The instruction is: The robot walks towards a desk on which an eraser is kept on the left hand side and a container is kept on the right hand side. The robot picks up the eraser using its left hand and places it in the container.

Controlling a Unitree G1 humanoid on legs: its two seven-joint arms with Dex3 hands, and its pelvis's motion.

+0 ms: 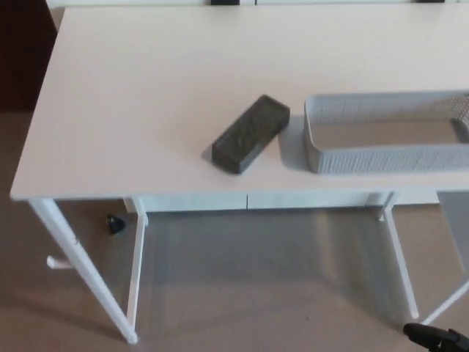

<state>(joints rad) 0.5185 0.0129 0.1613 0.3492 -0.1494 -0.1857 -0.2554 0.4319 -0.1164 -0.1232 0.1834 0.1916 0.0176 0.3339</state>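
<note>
right hand (437,339): only a black sliver shows at the lower right corner, low beside the floor; whether its fingers are apart or closed cannot be told. left hand: not in view, so nothing can be said of its fingers.

eraser (250,133): dark grey, block-shaped, long and flat-topped, with a slightly rough, felt-like look. lies diagonally on the bench, near the front edge, just beside the left end of the container but apart from it. nothing holds it.

container (381,157): pale grey basket, rectangular, low-walled, with perforated or woven-look sides and a plain floor. appears empty. its right end runs out of frame.

bench (146,95): white, smooth, matte top on thin white legs; beige carpet floor (264,293) beneath.

step in hand, as judged: the approach to the bench, before any reach. to do it well, stop square to the front edge with the eraser inside the left arm's reach, then bring the left hand down across the block's short width, matching its diagonal lie, so that the fingers close on its long sides.
</note>
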